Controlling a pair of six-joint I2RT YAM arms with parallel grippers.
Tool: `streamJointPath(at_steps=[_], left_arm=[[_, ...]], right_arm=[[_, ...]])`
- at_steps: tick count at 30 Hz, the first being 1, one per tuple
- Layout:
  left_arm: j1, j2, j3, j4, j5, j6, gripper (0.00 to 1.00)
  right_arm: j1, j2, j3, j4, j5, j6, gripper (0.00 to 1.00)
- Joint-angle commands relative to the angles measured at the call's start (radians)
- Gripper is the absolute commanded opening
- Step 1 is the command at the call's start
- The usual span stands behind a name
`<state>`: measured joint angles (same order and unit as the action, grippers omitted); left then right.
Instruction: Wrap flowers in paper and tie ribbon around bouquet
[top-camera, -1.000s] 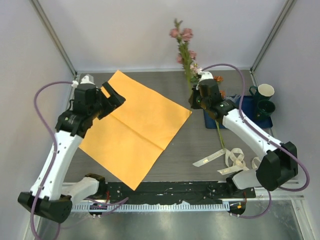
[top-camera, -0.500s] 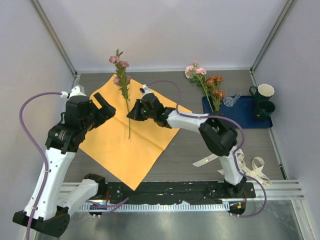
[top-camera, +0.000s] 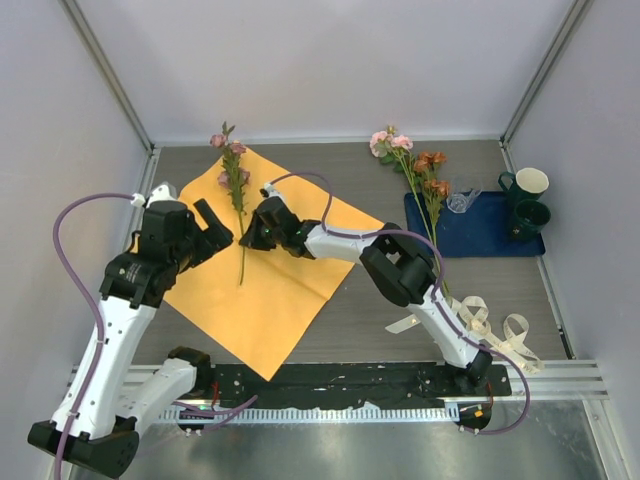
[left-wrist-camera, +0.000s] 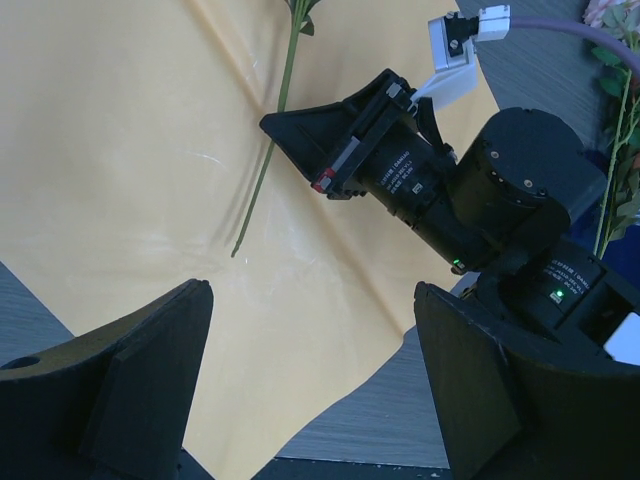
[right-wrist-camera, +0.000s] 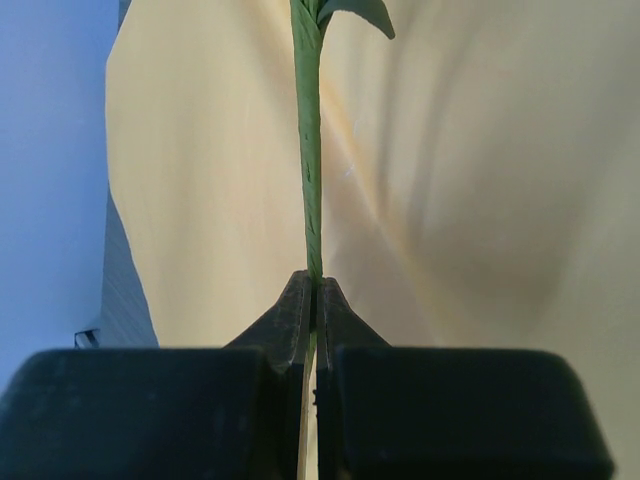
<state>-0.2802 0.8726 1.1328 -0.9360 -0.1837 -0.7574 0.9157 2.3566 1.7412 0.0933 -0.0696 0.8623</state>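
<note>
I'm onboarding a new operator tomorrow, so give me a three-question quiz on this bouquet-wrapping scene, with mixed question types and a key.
1. True or false: the left gripper is open and holds nothing.
2. What does the shut right gripper pinch? A a mug; B one flower stem; C the tray.
3. Fill in: the ribbon lies on the table beside the ___ arm's base.
Key: 1 true; 2 B; 3 right.
</note>
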Motion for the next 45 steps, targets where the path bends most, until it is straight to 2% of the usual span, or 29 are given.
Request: streamJointPath(at_steps=[1,3,9,18,21,28,36,42,45], left_arm=[[0.004,-0.021,0.013,0.006,-0.034,0.027,0.87],[0.004,-0.024,0.012,0.006,-0.037,0.032,0.87],[0.004,-0.027,-0.004,0.012,-0.023,0.023,0.87],[0.004,-0.021,-0.019,0.028,0.006,0.013,0.87],[0.004,-0.026,-0.021,0.026,0.001,0.016,0.87],[0.004,-0.024,-0.022,0.028,0.001,0.016,0.87],[0.004,-0.027,-0.027,0.029,0.004,0.017,0.87],[0.004,-0.024,-0.034,0.035,0.012,0.017,0.87],[0.004,-0.023,-0.036,0.036,0.015,0.017,0.87]], right_arm=[[0.011,0.004,0.083,-0.087,0.067,-0.046,0.00],[0.011,-0.002,0.084,-0.130,0.105,-0.063,0.00],[0.011,-0.013,0.144,-0.265,0.083,-0.115,0.00],[0.011,0.012,0.165,-0.319,0.059,-0.158,0.02],[0.011,0.020,0.167,-0.320,0.067,-0.158,0.04],[0.011,0.044,0.199,-0.345,0.109,-0.152,0.20],[0.011,0.050,0.207,-0.356,0.122,-0.157,0.29],[0.011,0.053,0.228,-0.380,0.129,-0.189,0.30],[0.011,0.067,0.244,-0.379,0.119,-0.207,0.27]])
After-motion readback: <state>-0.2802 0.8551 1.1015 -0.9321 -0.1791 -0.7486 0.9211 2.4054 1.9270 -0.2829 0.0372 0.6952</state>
